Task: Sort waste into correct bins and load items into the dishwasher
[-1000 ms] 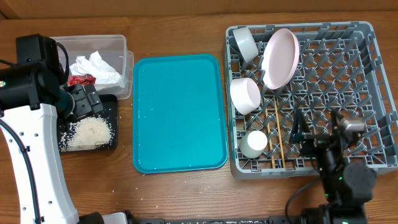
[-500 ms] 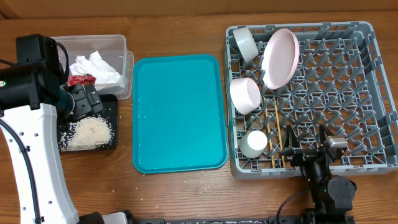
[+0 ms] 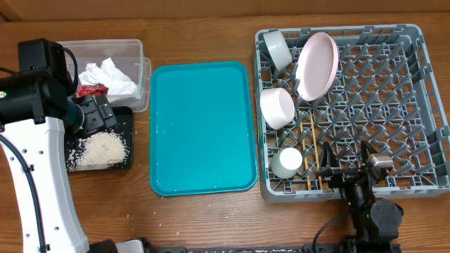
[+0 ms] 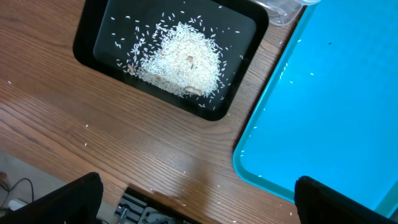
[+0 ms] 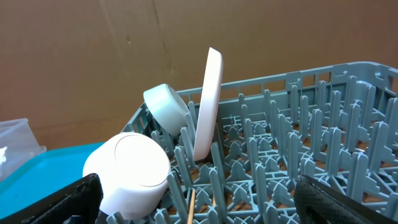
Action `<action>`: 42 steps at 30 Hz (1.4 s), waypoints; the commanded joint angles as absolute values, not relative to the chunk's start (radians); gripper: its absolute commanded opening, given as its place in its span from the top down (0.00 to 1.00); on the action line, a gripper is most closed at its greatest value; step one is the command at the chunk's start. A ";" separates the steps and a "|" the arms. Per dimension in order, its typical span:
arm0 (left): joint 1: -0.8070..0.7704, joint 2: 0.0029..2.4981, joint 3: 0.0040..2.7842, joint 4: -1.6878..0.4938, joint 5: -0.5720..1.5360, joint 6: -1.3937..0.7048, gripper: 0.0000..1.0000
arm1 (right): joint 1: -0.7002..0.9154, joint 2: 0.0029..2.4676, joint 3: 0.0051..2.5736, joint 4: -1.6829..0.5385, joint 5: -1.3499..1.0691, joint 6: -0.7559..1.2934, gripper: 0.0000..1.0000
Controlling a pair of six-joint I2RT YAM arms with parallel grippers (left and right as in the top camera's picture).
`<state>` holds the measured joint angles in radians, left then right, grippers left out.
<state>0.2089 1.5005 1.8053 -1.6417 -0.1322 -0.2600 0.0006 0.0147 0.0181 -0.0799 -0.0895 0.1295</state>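
- teal serving tray point(image 3: 202, 126): the landmark, lying flat in the middle of the desk point(image 3: 211, 218).
- clear tub point(image 3: 139, 49): left of the teal tray, by its far corner. it holds a crumpled white napkin point(image 3: 109, 76). a shiny red wrapper point(image 3: 90, 90) sits at the napkin's near-left side and is partly covered by the left arm.
- black tray point(image 3: 129, 123): left of the teal tray, by its near half. it carries a heap of whitish rice point(image 4: 180, 62) with loose grains scattered around the heap.
- grey dish rack point(image 3: 415, 105): right of the teal tray.
  - a pale pink plate point(image 3: 316, 67) stands on edge between the pegs.
  - a far bowl point(image 3: 278, 49) and a near bowl point(image 3: 278, 107), both white, lean on the side nearest the teal tray.
  - a small white cup point(image 3: 287, 161) sits near the front corner.
  - two chopsticks point(image 3: 307, 144) lie flat beside the cup.
- left hand point(image 4: 196, 200): above the desk by the black tray. its fingers are spread wide with nothing between them, and only the dark tips show in the frame corners.
- right hand point(image 5: 199, 205): low at the rack's front. its fingers are spread wide and hold nothing.
- hidden parts: the right arm covers part of the rack's front rim, and the left arm covers the left side of the black tray.
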 commanded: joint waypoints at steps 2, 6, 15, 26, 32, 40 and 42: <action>0.202 1.505 1.809 -1.641 -0.138 -0.270 0.00 | -0.001 0.003 0.008 -0.074 -0.091 0.126 0.00; 0.202 1.505 1.809 -1.641 -0.138 -0.270 0.00 | -0.001 0.003 0.008 -0.074 -0.091 0.126 0.00; 0.202 1.505 1.809 -1.640 -0.176 -0.269 0.00 | -0.001 0.003 0.008 -0.074 -0.091 0.126 0.00; 0.201 1.437 1.809 -1.580 -0.313 -0.270 0.00 | -0.001 0.003 0.008 -0.074 -0.091 0.126 0.00; 0.202 1.268 1.701 -1.261 -0.162 -0.257 0.00 | -0.001 0.003 0.008 -0.074 -0.091 0.126 0.00; 0.202 0.928 1.135 -0.562 0.067 -0.056 0.00 | -0.001 0.003 0.008 -0.074 -0.091 0.126 0.00; 0.201 0.840 0.988 -0.442 0.080 -0.036 0.00 | -0.001 0.003 0.008 -0.074 -0.091 0.126 0.00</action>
<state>0.2089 0.9504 1.2018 -0.5514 -0.0235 -0.1364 0.0006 0.0147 0.0181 -0.0788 -0.0898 0.1295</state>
